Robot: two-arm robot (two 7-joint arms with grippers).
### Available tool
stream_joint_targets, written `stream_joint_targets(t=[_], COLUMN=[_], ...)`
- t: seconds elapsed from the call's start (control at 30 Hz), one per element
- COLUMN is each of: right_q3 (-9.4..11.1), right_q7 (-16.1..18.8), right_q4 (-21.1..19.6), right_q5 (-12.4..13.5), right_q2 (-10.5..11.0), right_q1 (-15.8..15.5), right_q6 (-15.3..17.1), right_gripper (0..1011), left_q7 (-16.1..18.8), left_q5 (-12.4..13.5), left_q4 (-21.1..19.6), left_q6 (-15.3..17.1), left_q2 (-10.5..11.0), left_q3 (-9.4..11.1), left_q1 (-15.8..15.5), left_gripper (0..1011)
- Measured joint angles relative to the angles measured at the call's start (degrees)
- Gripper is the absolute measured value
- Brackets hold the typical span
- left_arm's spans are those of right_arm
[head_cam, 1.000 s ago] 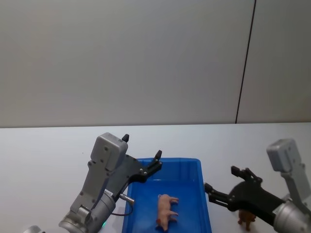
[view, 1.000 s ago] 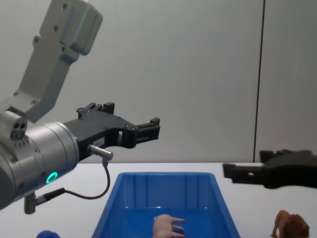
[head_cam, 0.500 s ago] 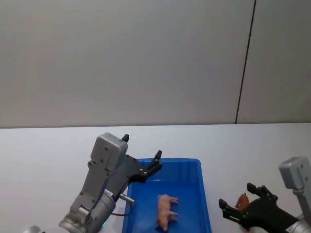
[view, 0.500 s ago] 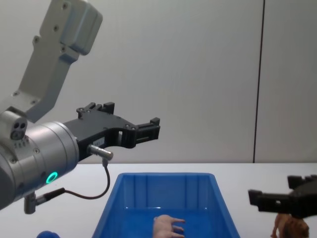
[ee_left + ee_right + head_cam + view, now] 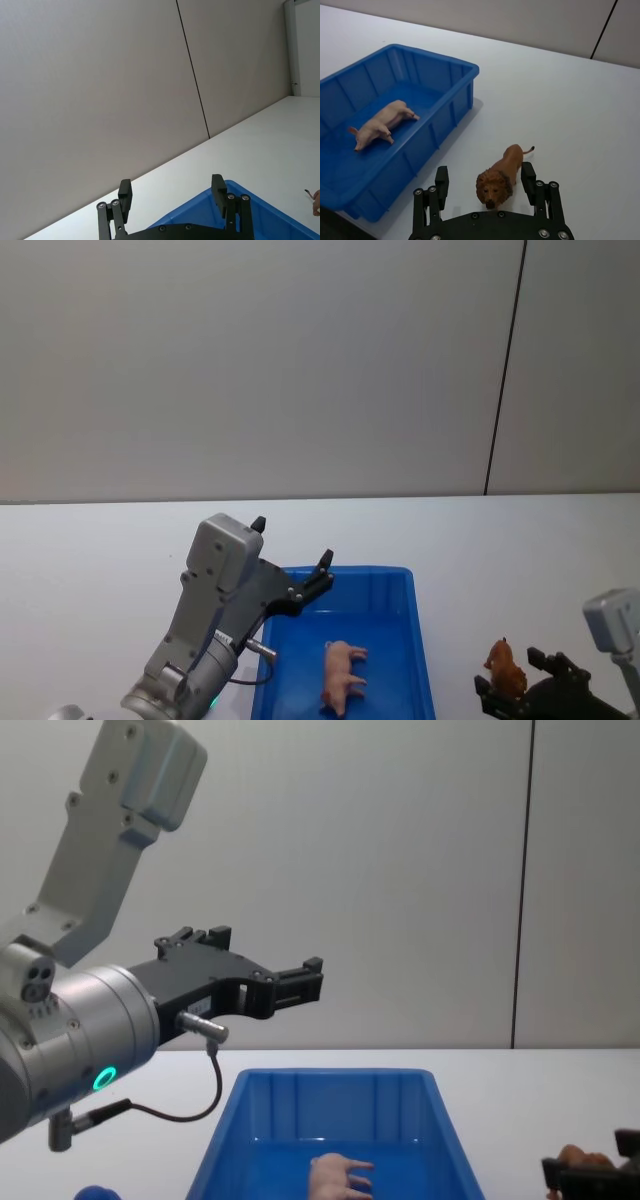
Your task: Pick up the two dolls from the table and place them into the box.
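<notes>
**One pig in, one lion out**

One pig (image 5: 343, 673) lies on its side in the one blue box (image 5: 400, 580). One lion (image 5: 500, 175) stands on the bench (image 5: 100, 540) just right of the box, between the right hand's (image 5: 484, 171) wide-open fingers. The left hand (image 5: 171, 181) hangs open and empty over the box's left back corner.

**Grey wall (image 5: 250, 360) behind white table (image 5: 90, 550)**

The wall is plain and matt, split by one thin dark vertical seam (image 5: 505, 370) right of centre. It meets the table's far edge. Light falls evenly.
</notes>
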Motion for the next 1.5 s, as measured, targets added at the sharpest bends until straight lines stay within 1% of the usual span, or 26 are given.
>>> stream_joint_targets(t=[0.03, 0.13, 0.17, 0.27, 0.3, 0.47, 0.53, 0.57, 0.6, 0.67, 0.83, 0.97, 1.1, 1.3, 1.33, 1.43, 1.5], right_q3=[0.05, 0.14, 0.17, 0.25, 0.28, 0.43, 0.55, 0.61, 0.63, 0.68, 0.86, 1.01, 1.01, 0.52, 0.32, -0.06, -0.52], right_q7=[-0.1, -0.24, -0.3, -0.39, -0.41, -0.51, -0.55, -0.56, -0.56, -0.56, -0.31, 0.76, 1.77, 4.46, 5.32, 6.52, 7.91], right_q4=[0.13, 0.31, 0.4, 0.59, 0.62, 0.76, 0.77, 0.77, 0.76, 0.71, 0.24, -0.6, -1.08, -1.88, -1.93, -1.95, -1.85], right_q5=[0.0, 0.03, 0.08, 0.26, 0.32, 0.63, 0.73, 0.78, 0.8, 0.81, 0.81, 0.58, 0.39, 0.01, -0.12, -0.33, -0.6], right_q2=[0.1, 0.23, 0.29, 0.41, 0.43, 0.54, 0.59, 0.61, 0.62, 0.63, 0.63, 0.37, 0.04, -1.31, -1.69, -2.47, -3.27], right_q1=[-0.12, -0.28, -0.38, -0.53, -0.55, -0.67, -0.67, -0.67, -0.66, -0.62, -0.2, 0.87, 1.71, 4.11, 4.71, 5.82, 6.89], right_q6=[0.12, 0.28, 0.38, 0.56, 0.58, 0.65, 0.5, 0.27, 0.06, -0.31, -1.73, -3.5, -4.5, -5.8, -5.97, -6.04, -5.96], right_gripper=[901, 843, 792, 726, 681, 529, 459, 459, 403, 357, 334, 334, 334, 334, 334, 334, 334], left_q7=[0.0, 0.0, 0.0, 0.0, 0.0, 0.0, 0.0, 0.0, 0.0, 0.0, 0.0, 0.0, 0.0, 0.0, 0.0, 0.0, 0.0], left_q5=[0.0, 0.0, 0.0, 0.0, 0.0, 0.0, 0.0, 0.0, 0.0, 0.0, 0.0, 0.0, 0.0, 0.0, 0.0, 0.0, 0.0], left_q4=[0.0, 0.0, 0.0, 0.0, 0.0, 0.0, 0.0, 0.0, 0.0, 0.0, 0.0, 0.0, 0.0, 0.0, 0.0, 0.0, 0.0], left_q6=[0.0, 0.0, 0.0, 0.0, 0.0, 0.0, 0.0, 0.0, 0.0, 0.0, 0.0, 0.0, 0.0, 0.0, 0.0, 0.0, 0.01], left_q2=[0.0, 0.0, 0.0, 0.0, 0.0, 0.0, 0.0, 0.0, 0.0, 0.0, 0.0, 0.0, 0.0, 0.0, 0.0, 0.0, 0.0], left_q3=[0.0, 0.0, 0.0, 0.0, 0.0, 0.0, 0.0, 0.0, 0.0, 0.0, 0.0, 0.0, 0.0, 0.0, 0.0, 0.0, 0.0], left_q1=[0.0, 0.0, 0.0, 0.0, 0.0, 0.0, 0.0, 0.0, 0.0, 0.0, 0.0, 0.0, 0.0, 0.0, 0.0, 0.0, 0.0], left_gripper=[1002, 1002, 1002, 1002, 1002, 1002, 1002, 1002, 1002, 1002, 1002, 1002, 1002, 1002, 1002, 1002, 1002])
